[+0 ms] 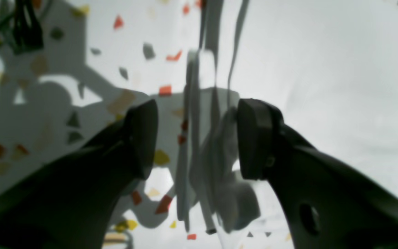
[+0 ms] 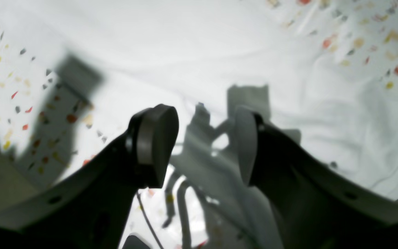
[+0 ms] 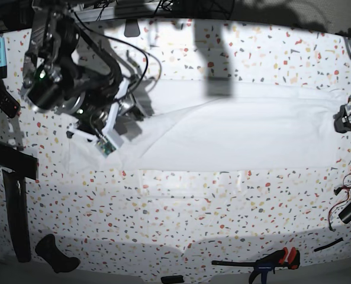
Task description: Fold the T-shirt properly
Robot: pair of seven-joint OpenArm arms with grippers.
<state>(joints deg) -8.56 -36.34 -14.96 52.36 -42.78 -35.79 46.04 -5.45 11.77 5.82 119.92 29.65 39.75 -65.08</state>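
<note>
T-shirt (image 3: 252, 133) lies long across the middle of the worktop (image 3: 187, 219); both pincers, left (image 1: 197, 138) and right (image 2: 206, 147), gape empty. I'd pinch the hem layers together, then smooth outward.

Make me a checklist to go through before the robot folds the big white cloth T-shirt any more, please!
1. Black left gripper open: ok, jaws apart at the cloth's edge.
2. Black right gripper open: ok, jaws apart over the cloth.
3. Large plain white cloth T-shirt on the speckled white tabletop: ok.
4. Cloth smooth all over: not ok, a slanting crease runs toward the right arm.
5. Shirt's end beneath the right arm neat: cannot tell, partly hidden.
</note>
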